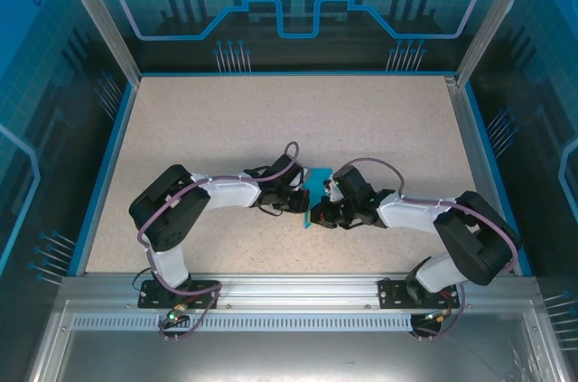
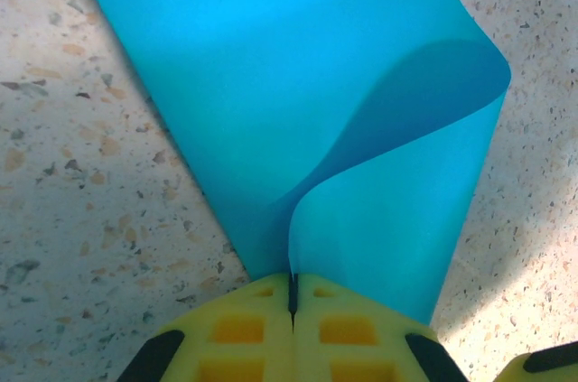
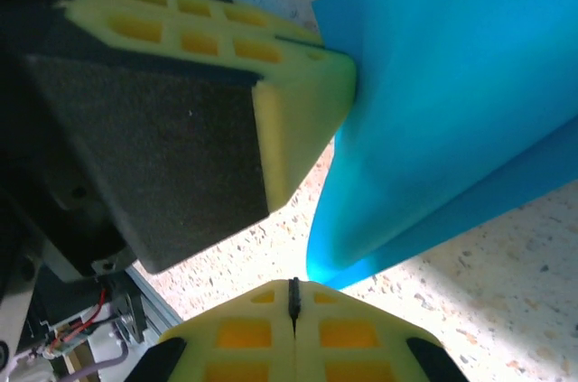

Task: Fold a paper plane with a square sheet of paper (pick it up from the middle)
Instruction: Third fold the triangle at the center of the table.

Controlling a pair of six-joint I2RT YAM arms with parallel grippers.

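Note:
The square sheet of paper [image 1: 317, 191] is bright cyan and lies between both grippers at the table's middle. It is a creased, curling shape rather than a pointed paper plane. In the left wrist view one flap of the sheet [image 2: 298, 84] curls up from the table, and my left gripper [image 2: 293, 284] is shut on its near edge. My left gripper [image 1: 302, 201] meets the right gripper [image 1: 330, 211] at the paper. In the right wrist view my right gripper [image 3: 293, 290] is shut, and the sheet's [image 3: 452, 84] folded corner ends just beside its tips. The left gripper's yellow fingers [image 3: 298, 93] pinch the sheet's edge.
The speckled beige tabletop [image 1: 271, 120] has a blue rim [image 1: 107, 174] and glass enclosure walls on three sides. An aluminium rail [image 1: 289, 290] with the arm bases runs along the near edge. Both forearms lie low across the front half.

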